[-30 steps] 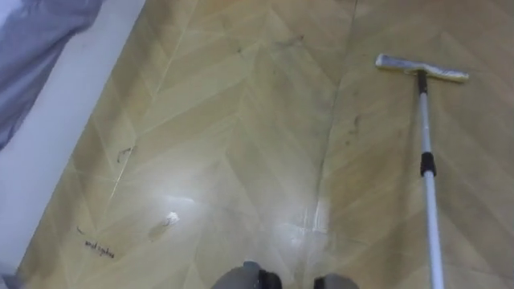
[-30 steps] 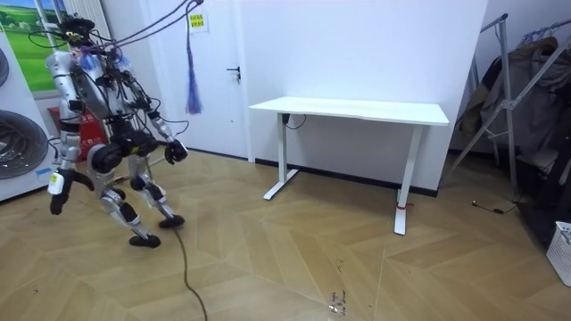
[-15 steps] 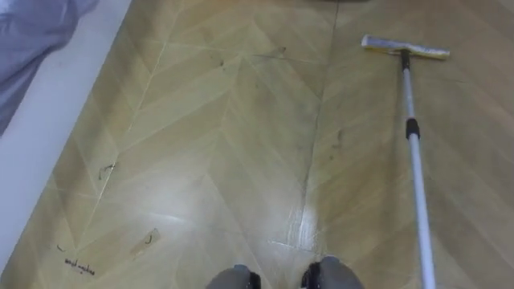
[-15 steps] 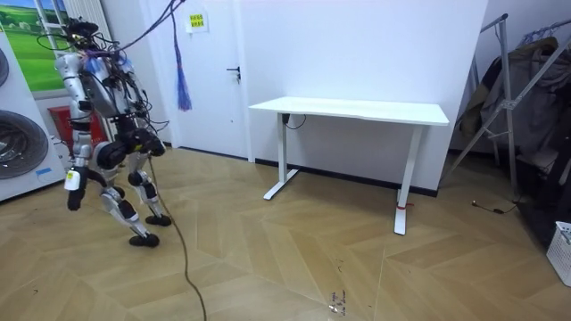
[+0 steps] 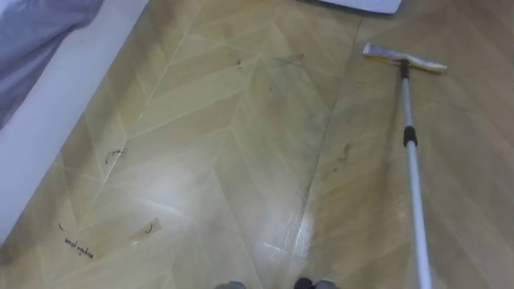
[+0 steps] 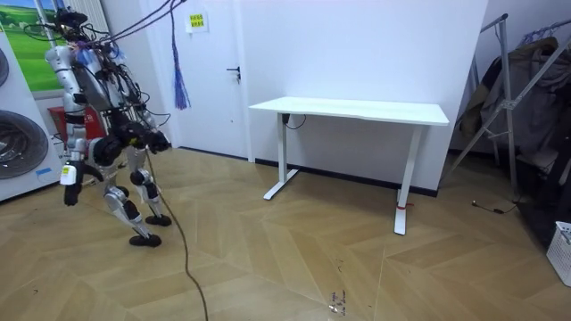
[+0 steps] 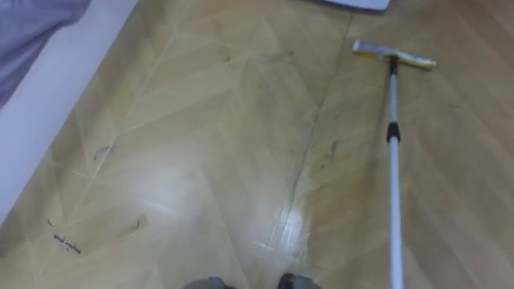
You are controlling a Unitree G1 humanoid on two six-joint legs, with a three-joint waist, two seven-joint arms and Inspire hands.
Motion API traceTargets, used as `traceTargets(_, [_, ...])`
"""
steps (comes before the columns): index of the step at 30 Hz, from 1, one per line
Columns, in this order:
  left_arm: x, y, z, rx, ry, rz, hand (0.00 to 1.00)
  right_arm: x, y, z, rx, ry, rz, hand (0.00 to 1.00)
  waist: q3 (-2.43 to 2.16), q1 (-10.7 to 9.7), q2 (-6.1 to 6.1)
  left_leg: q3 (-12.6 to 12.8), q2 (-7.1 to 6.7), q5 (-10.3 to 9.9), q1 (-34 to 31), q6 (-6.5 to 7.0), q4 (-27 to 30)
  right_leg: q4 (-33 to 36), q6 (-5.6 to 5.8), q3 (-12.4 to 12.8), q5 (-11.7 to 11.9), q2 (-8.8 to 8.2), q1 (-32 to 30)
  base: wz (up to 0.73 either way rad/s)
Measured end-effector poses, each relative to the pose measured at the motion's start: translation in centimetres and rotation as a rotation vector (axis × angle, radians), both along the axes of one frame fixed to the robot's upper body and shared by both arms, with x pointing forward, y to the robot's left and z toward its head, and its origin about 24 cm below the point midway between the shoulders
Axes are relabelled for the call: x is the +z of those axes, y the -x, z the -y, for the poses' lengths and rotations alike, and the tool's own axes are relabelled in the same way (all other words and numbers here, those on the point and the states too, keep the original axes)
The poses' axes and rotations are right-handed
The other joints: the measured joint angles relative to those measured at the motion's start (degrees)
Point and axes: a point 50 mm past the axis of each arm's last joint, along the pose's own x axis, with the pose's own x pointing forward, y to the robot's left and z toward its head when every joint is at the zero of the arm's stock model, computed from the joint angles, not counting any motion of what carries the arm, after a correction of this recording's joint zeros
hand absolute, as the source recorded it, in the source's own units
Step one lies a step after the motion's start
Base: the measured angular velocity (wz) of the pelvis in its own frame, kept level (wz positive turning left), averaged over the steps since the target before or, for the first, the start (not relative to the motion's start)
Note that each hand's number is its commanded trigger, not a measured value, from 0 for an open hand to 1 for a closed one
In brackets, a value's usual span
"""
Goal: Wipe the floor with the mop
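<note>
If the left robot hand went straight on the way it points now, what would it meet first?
Probably the wooden floor. The left robot hand hangs low near the washing machine, pointing down, and nothing shows between it and the boards, though depth is hard to judge.

The floor point(image 5: 225, 160) ahead lies open across its middle. On the right the mop point(image 5: 410, 152) lies along it, its head far off and its pole running back to the near edge. A white strip point(image 5: 48, 112) bounds the floor on the left, with grey cloth point(image 5: 32, 32) above it. In the room view a washer point(image 6: 20, 143) stands close by the robot. The bench point(image 6: 352, 111) is well apart, with bare floor between. A rack point(image 6: 513, 98) and a basket point(image 6: 560, 250) stand at the room view's right.
</note>
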Motion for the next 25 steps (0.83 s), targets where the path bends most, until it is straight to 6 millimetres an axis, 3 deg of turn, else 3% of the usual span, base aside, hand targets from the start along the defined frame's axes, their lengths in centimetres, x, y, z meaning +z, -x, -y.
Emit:
traceTargets(3, [-0.2,1.1,-0.2,0.003,-0.006,-0.025,0.0,-0.6,2.6,-1.2,0.038,0.0,-0.091,1.0,0.15,-2.4,0.11,0.7,-0.34,0.1,3.8,0.18,-2.3,-1.0,0.28,0.7,-0.2,-0.05,2.9,-0.1])
traceTargets(5, [-0.2,1.2,-0.1,0.021,0.0,-0.027,0.0,-0.9,3.5,-1.8,0.048,-0.017,-0.115,1.0,0.15,-2.9,-0.22,1.5,-0.32,0.4,6.0,0.33,-4.3,-2.3,0.31,1.3,-0.1,0.12,4.4,-0.25])
traceTargets(9, [-0.3,2.4,-0.5,0.068,-0.004,-0.054,0.0,-1.1,4.5,-2.5,0.086,-0.062,-0.164,1.0,-0.45,-3.6,-1.46,3.6,-0.03,3.0,14.1,0.33,-12.5,-7.5,0.62,3.0,1.7,0.74,10.5,-0.27])
traceTargets(12, [-0.4,3.6,-1.1,0.088,-0.02,-0.095,0.0,-1.1,5.4,-2.7,0.086,-0.089,-0.203,1.0,-0.59,-4.0,-2.62,3.8,-0.32,5.2,20.6,0.13,-19.1,-11.6,0.71,3.2,2.5,1.38,15.6,-0.08])
traceTargets(15, [-0.4,5.3,-1.3,0.104,-0.026,-0.135,0.0,-1.2,6.0,-3.2,0.098,-0.117,-0.235,1.0,-0.88,-3.9,-3.4,3.8,0.59,6.1,24.9,-0.21,-22.9,-15.8,0.51,3.2,3.6,2.53,19.9,-0.04])
traceTargets(18, [-0.5,6.6,-1.4,0.093,-0.025,-0.173,0.0,-1.5,6.8,-4.2,0.1,-0.145,-0.242,1.0,-0.82,-4.0,-4.37,4.0,0.75,6.5,28.0,-0.37,-23.9,-17.6,0.45,3.1,3.7,3.27,22.9,-0.01])
traceTargets(19, [-0.5,6.7,-1.4,0.089,-0.025,-0.178,0.0,-1.6,6.7,-4.5,0.107,-0.156,-0.232,1.0,-0.62,-4.1,-5.05,4.0,0.87,6.5,28.5,-0.41,-23.9,-18.1,0.44,2.9,3.7,3.36,23.6,-0.05])
traceTargets(21, [-0.5,6.6,-1.3,0.072,-0.03,-0.179,0.0,-1.7,6.3,-4.6,0.118,-0.165,-0.218,1.0,-0.69,-4.2,-5.43,4.0,0.99,6.5,29.0,-0.45,-24.5,-18.5,0.4,2.4,3.7,3.39,24.4,0.0])
traceTargets(25, [-0.5,6.3,-1.4,0.027,-0.043,-0.187,0.0,-1.7,6.1,-4.6,0.149,-0.162,-0.227,1.0,-0.4,-4.2,-5.94,4.4,1.71,6.5,31.4,-0.45,-25.4,-20.3,0.38,2.1,4.1,3.41,27.1,-0.03])
